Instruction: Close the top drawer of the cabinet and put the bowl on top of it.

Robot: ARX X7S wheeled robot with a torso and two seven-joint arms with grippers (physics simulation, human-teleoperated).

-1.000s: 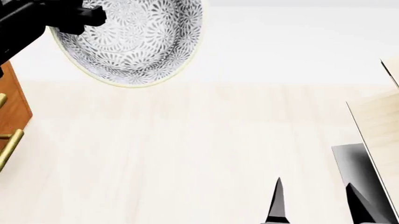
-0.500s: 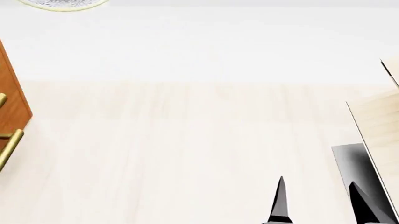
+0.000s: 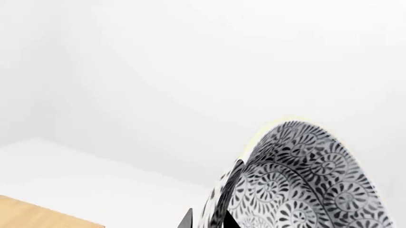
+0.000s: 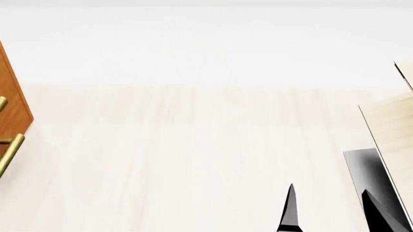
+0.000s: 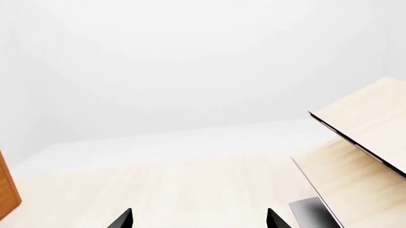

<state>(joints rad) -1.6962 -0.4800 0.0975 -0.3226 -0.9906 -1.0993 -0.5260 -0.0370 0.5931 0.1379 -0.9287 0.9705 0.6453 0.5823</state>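
Up close in the left wrist view, the bowl is seen clamped at its rim by the left gripper. Across the head view, the cabinet is seen at the left edge, with no bowl showing. From the right wrist view, the right gripper is seen spread apart over the pale table.

The bowl and cabinet are cut off by picture edges.

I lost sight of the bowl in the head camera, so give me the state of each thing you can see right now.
bowl: tilted on edge, gripped at its rim by the left gripper, off the floor.
right gripper: jaws spread, empty.
cabinet: at the head view's left edge, front with brass handles showing; drawer position cannot be told.
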